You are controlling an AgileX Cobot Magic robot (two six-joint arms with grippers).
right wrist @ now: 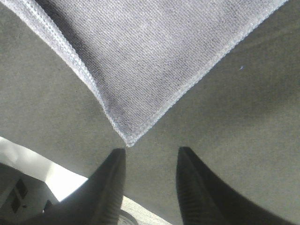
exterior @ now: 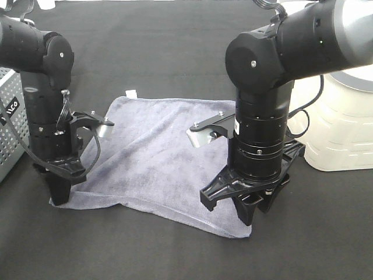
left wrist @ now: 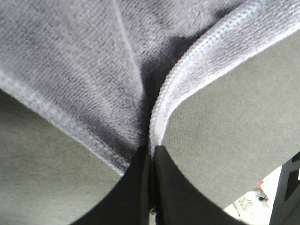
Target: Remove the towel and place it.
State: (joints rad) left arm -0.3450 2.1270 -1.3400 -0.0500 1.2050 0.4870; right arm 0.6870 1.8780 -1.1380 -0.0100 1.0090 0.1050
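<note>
Only the left wrist view shows the left gripper (left wrist: 151,154) pinched shut on a bunched hem of the towel (left wrist: 84,70). The right wrist view shows the right gripper (right wrist: 151,159) with its jaws partly apart. A towel corner lies flat on the dark tabletop (right wrist: 243,108) just ahead of the gap, ungripped.

You have little to read here. White letters stand on a black strip (exterior: 11,108) in front of the perforated grey metal basket (exterior: 9,131), but they are too small and tilted to make out. The small white tag (exterior: 132,93) on the grey-blue microfibre towel (exterior: 157,157) is also too small to read.
</note>
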